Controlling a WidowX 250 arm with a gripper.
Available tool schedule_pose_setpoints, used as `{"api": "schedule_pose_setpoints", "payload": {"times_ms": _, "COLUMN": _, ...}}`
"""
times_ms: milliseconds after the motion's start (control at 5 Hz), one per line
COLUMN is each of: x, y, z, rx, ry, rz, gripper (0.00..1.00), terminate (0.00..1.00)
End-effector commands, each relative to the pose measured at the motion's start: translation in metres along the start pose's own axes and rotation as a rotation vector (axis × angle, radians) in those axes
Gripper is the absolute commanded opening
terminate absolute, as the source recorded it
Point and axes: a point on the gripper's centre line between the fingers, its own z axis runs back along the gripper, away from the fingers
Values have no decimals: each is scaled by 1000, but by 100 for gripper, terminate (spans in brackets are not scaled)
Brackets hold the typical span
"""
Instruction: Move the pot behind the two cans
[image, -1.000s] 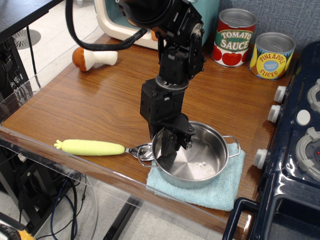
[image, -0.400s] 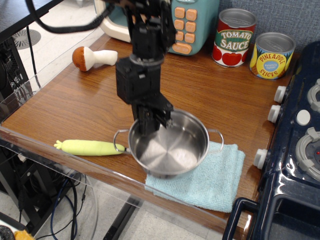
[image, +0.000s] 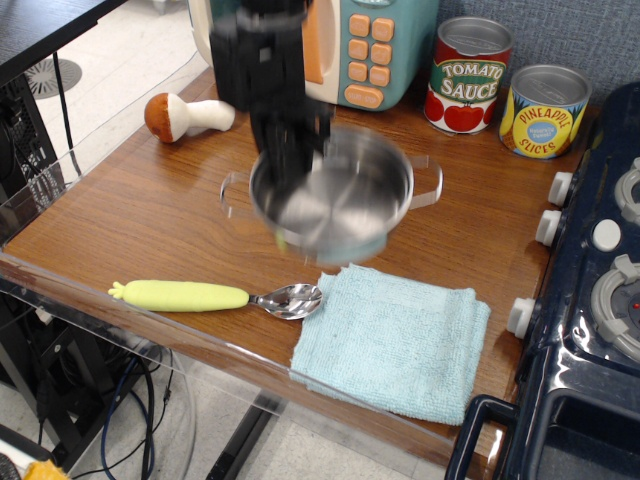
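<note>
The shiny steel pot (image: 345, 195) with two wire loop handles hangs in the air above the middle of the wooden table, blurred by motion. My gripper (image: 290, 165) is shut on the pot's left rim, with the arm rising above it. The two cans stand at the back right: the red-and-green Tomato Sauce can (image: 469, 75) and the yellow-and-blue Pineapple Slices can (image: 543, 111). The pot is to the front left of both cans, well apart from them.
A light blue cloth (image: 395, 338) lies at the front. A spoon with a yellow handle (image: 190, 295) lies left of it. A toy mushroom (image: 185, 116) sits at the back left. A toy microwave (image: 365, 45) stands at the back. A dark toy stove (image: 600, 250) borders the right.
My gripper has lifted the pot off the blue cloth and carried it up and back toward the table's middle. The spoon's bowl now shows fully.
</note>
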Motion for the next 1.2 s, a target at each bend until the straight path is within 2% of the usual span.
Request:
{"api": "schedule_pose_setpoints", "payload": {"times_ms": 0, "x": -45, "y": -39, "z": 25, "rx": -10, "ry": 34, "rz": 184, "gripper": 0, "terminate": 0}}
{"api": "schedule_pose_setpoints", "payload": {"times_ms": 200, "x": -68, "y": -40, "z": 11, "rx": -2, "ry": 7, "rz": 237, "gripper": 0, "terminate": 0}}
{"api": "schedule_pose_setpoints", "payload": {"times_ms": 600, "x": -100, "y": -19, "z": -27, "rx": -9, "ry": -12, "rz": 279, "gripper": 0, "terminate": 0}}
{"api": "schedule_pose_setpoints", "payload": {"times_ms": 800, "x": -115, "y": -15, "z": -39, "rx": -54, "ry": -21, "rz": 274, "gripper": 0, "terminate": 0}}
{"api": "schedule_pose_setpoints", "payload": {"times_ms": 1000, "x": -124, "y": -21, "z": -48, "rx": -62, "ry": -30, "rz": 291, "gripper": 0, "terminate": 0}}
